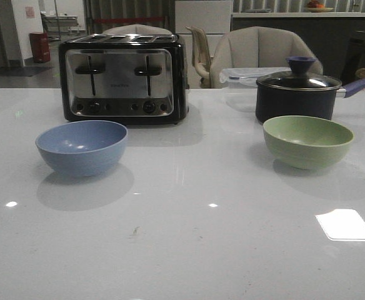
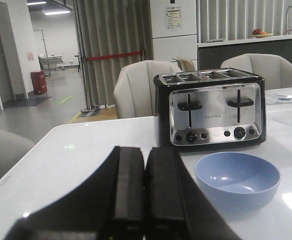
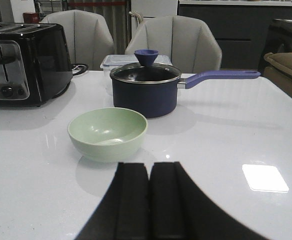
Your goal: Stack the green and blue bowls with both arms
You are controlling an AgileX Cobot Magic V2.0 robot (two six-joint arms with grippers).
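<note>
The dusty blue bowl (image 1: 82,147) stands upright and empty on the left of the white table, in front of the toaster. It also shows in the left wrist view (image 2: 237,179). The pale green bowl (image 1: 307,141) stands upright and empty on the right, in front of the saucepan. It also shows in the right wrist view (image 3: 107,133). The bowls are far apart. My left gripper (image 2: 145,152) is slightly open and empty, short of the blue bowl. My right gripper (image 3: 149,166) is slightly open and empty, short of the green bowl. Neither arm shows in the front view.
A chrome and black toaster (image 1: 124,77) stands at the back left. A dark lidded saucepan (image 1: 298,94) with a purple handle stands at the back right, with a clear plastic box (image 1: 245,76) behind it. Grey chairs (image 1: 260,50) stand beyond the table's far edge.
</note>
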